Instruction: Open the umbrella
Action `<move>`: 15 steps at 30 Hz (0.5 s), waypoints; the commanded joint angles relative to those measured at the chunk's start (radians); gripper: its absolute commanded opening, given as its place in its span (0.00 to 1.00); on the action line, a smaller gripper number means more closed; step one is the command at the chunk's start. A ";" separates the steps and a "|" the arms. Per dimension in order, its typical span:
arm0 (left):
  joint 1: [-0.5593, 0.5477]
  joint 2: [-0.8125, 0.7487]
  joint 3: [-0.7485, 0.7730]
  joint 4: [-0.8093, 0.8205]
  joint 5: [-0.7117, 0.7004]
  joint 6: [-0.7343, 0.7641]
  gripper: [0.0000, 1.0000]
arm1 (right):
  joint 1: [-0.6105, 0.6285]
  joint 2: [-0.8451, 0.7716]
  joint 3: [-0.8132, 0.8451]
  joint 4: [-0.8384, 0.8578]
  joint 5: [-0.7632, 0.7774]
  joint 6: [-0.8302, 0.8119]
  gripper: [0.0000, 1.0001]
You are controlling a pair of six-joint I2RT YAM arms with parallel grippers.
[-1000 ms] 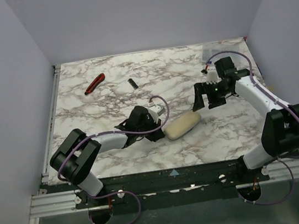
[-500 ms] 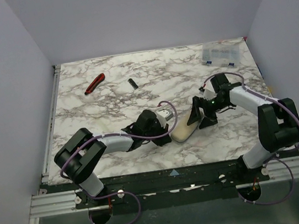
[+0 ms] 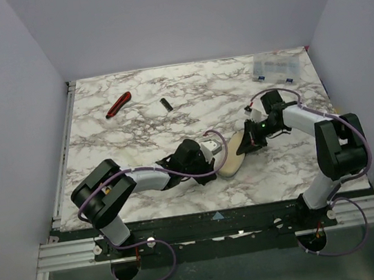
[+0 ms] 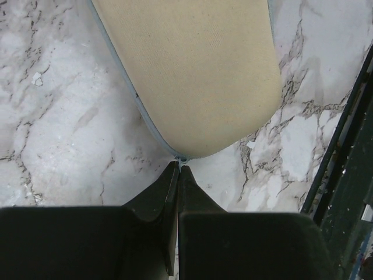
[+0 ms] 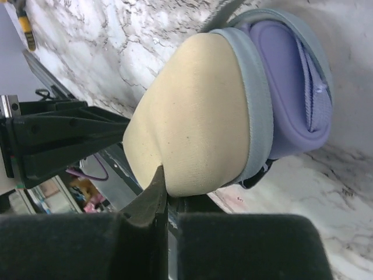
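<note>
The marble desk [image 3: 137, 129] carries a cream case [image 3: 232, 160] near its front edge, lying between the two arms. The umbrella [image 5: 291, 87] is inside it. Only a lavender bulge shows in the right wrist view, where the grey zip band gapes.

The left claw [image 4: 179, 169] is pressed together right at the case's rounded end, where the zip seam comes to a point. It may be nipping the zip tab, but the tab is too small to be sure. The right claw [image 5: 161, 175] is together too, pinching a small fold of cream cloth on the middle of the case's top, and the fabric dimples at its tips.

The step in hand looks like getting the umbrella out of its case, so the opening itself is not yet begun. Next, I judge, one claw must anchor the case while the other draws the zip or cloth back, and thin fabric could slip.

Further back sit a clear box [image 3: 274, 68] and a red-handled tool [image 3: 118, 104].
</note>
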 commanded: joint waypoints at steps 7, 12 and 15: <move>0.041 -0.041 -0.003 0.027 -0.095 0.121 0.00 | 0.001 0.122 0.113 -0.172 -0.103 -0.365 0.00; 0.088 -0.051 0.007 0.016 -0.102 0.134 0.00 | 0.002 0.133 0.119 -0.224 -0.108 -0.441 0.00; 0.102 -0.053 0.007 0.020 -0.099 0.147 0.00 | 0.002 0.135 0.120 -0.250 -0.104 -0.487 0.00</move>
